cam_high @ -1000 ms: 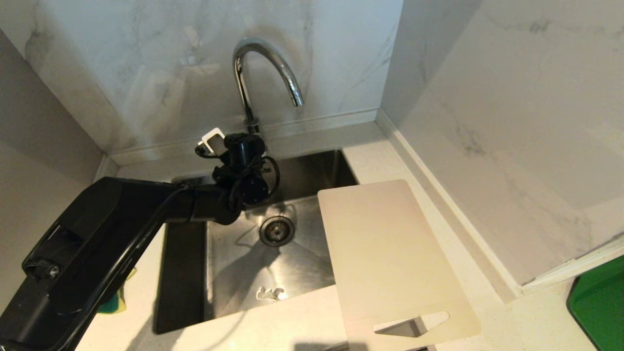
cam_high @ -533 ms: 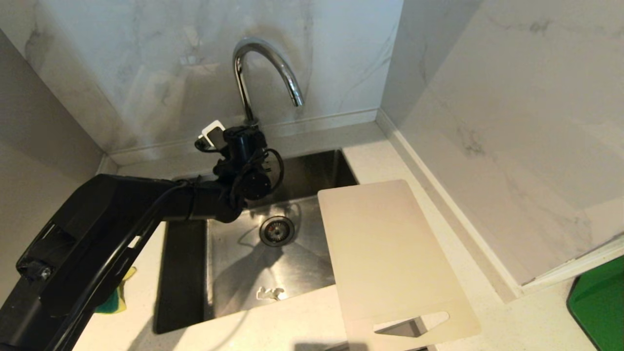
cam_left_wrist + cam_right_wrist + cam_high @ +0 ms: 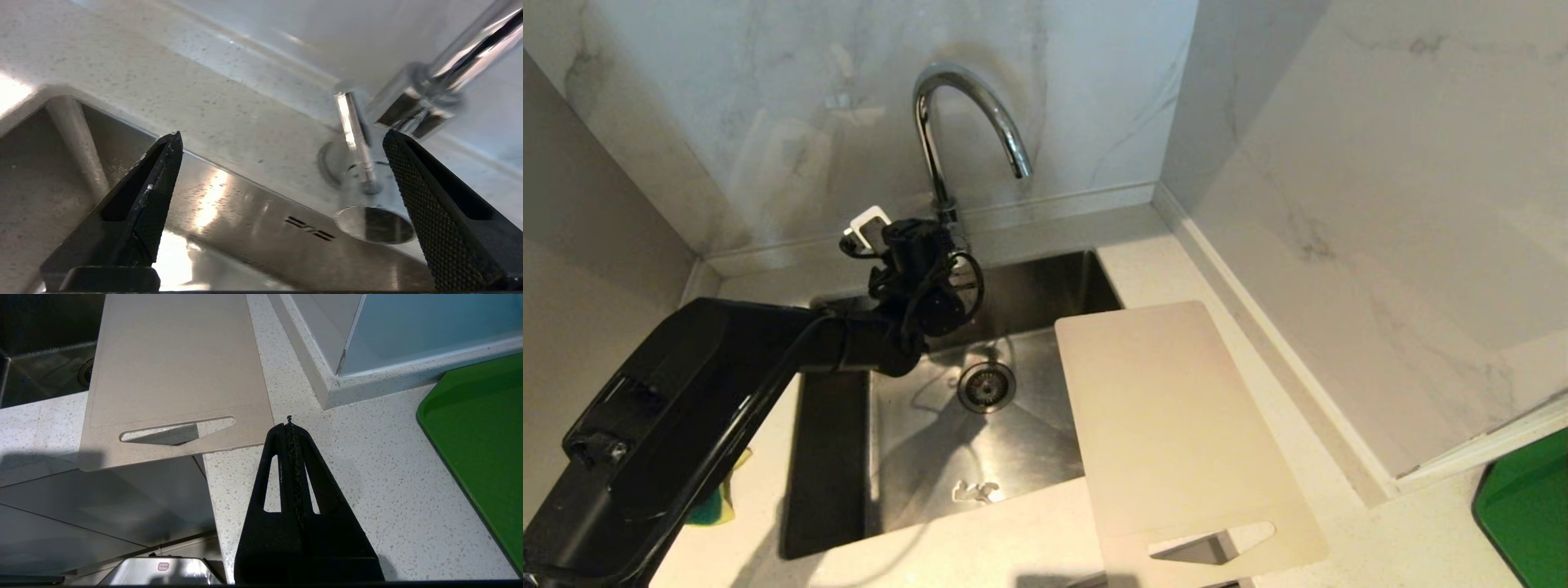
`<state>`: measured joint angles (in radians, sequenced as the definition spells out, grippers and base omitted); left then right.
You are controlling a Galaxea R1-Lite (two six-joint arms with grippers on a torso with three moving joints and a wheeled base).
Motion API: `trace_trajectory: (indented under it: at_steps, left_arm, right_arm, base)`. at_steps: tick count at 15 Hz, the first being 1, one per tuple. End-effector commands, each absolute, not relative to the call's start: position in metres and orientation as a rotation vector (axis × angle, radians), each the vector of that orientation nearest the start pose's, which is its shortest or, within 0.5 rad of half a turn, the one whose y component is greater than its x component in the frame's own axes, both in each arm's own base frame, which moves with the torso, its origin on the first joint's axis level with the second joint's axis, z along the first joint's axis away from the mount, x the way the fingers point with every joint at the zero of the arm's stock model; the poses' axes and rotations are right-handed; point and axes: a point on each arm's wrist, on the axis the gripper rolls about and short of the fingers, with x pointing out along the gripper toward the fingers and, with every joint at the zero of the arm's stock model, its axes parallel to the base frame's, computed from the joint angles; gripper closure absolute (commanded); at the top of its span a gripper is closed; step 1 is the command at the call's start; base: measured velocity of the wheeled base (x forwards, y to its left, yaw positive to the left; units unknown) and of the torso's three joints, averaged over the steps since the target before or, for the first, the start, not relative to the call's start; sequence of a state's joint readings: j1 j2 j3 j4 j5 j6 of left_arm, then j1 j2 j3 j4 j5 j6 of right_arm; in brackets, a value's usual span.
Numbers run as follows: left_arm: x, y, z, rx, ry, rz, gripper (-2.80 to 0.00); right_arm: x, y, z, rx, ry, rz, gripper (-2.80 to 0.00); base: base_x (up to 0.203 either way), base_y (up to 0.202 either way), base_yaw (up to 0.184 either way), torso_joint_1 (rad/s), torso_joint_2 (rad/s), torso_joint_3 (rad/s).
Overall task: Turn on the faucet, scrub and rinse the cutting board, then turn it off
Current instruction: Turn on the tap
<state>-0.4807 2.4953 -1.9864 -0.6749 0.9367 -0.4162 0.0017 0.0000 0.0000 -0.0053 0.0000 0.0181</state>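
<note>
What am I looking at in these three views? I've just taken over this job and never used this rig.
It is a two-armed robot at a kitchen sink.

The head view looks down from the robot's head. Its black left arm reaches to the base of the faucet. No water is visible at the spout. The cutting board lies flat, partly on the counter and partly over the sink's right side. A green tray sits at the far right, and something yellow-green peeks out under the left arm.

The left wrist view looks out between the left claw, which is open and empty. The thin faucet lever stands between its fingers, close to one; I cannot tell if they touch.

The right wrist view shows the right claw, shut and empty, above the counter near the board's slotted end.
</note>
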Motion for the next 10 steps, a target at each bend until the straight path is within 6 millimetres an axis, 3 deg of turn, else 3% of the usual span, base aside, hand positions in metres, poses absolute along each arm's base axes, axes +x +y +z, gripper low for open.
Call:
trace_trajectory:
  at_steps: [1,10]
  left_arm:
    - [0.476,-0.221,0.168,-0.511,-0.216,0.441,-2.8]
    - [0.473,-0.218,0.177,-0.525,-0.231,0.451,-2.8]
  right_arm:
    - [-0.023,0.0,0.076,0.018,-0.006,0.002,0.0]
    - [-0.023,0.0,0.076,0.018,-0.006,0.002,0.0]
  base:
    - [0.0,0.0,0.0,0.0,0.0,0.0]
    - [0.0,0.0,0.0,0.0,0.0,0.0]
